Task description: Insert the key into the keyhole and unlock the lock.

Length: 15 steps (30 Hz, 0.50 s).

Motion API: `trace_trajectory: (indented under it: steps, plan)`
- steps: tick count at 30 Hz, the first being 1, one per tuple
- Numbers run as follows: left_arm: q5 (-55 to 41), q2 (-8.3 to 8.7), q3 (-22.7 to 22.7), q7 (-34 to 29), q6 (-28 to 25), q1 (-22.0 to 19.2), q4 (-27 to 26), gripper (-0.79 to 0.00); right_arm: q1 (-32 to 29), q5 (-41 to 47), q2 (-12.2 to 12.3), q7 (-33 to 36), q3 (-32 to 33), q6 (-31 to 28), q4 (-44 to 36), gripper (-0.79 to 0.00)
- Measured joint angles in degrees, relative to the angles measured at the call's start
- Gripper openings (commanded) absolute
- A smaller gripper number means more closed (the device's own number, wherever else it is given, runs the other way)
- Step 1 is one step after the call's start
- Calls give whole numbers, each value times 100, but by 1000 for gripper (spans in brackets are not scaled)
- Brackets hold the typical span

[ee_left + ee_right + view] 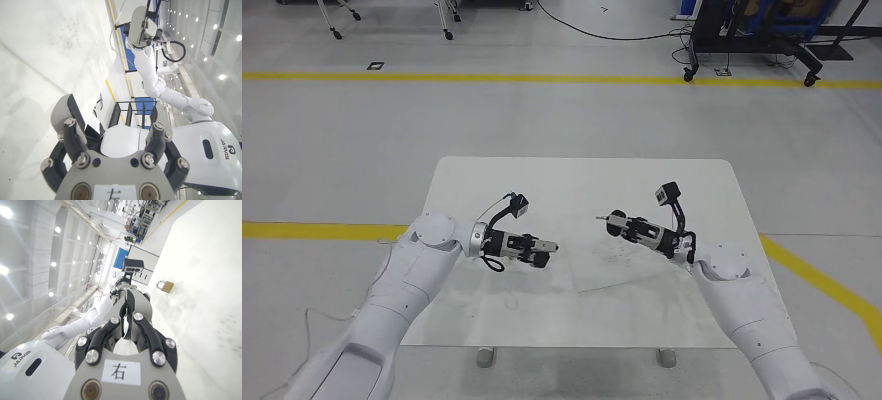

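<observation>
1. Left pincer (117, 113) is seen spread wide, with nothing gripped between its fingers (75, 111).
2. Right pincer (128, 298) is seen pressed shut, its dark pads (130, 306) laid together. A small key is pinched there.
3. From above, the left pincer (550, 246) and the right pincer (604, 217) are held over the middle of the white desk (582, 180), pointed toward each other with a gap kept between them.
4. Farther out in the right wrist view, a brass padlock (166, 286) with a silver shackle is laid flat on the desk (198, 256). It is touched by neither pincer and lies apart from the right pincer's tips.
5. Faint dark specks are scattered over the desk surface near the padlock.
</observation>
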Motion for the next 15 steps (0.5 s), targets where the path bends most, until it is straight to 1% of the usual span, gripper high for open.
trace_trajectory:
  steps: [5, 8, 10, 11, 13, 15]
  plan:
    - [-63, 66, -224, 473, -182, 233, -398, 0, 10, 2, -3, 5, -8, 2, 9, -785]
    - [378, 172, -425, 768, -300, 308, -664, 0, 10, 2, -3, 5, -7, 2, 9, -785]
    - [1028, 296, -608, 1279, -293, 315, -948, 0, 10, 2, -3, 5, -7, 2, 9, -785]
    - [1456, 352, -676, 1560, -247, 372, -1175, 0, 10, 2, -3, 5, -7, 2, 9, -785]
    - [2596, 490, -895, 2085, -35, 659, -1898, 0, 10, 2, -3, 5, -7, 2, 9, -785]
    - [3503, 632, -1248, 2458, 307, 1067, -2673, 0, 10, 2, -3, 5, -7, 2, 9, -785]
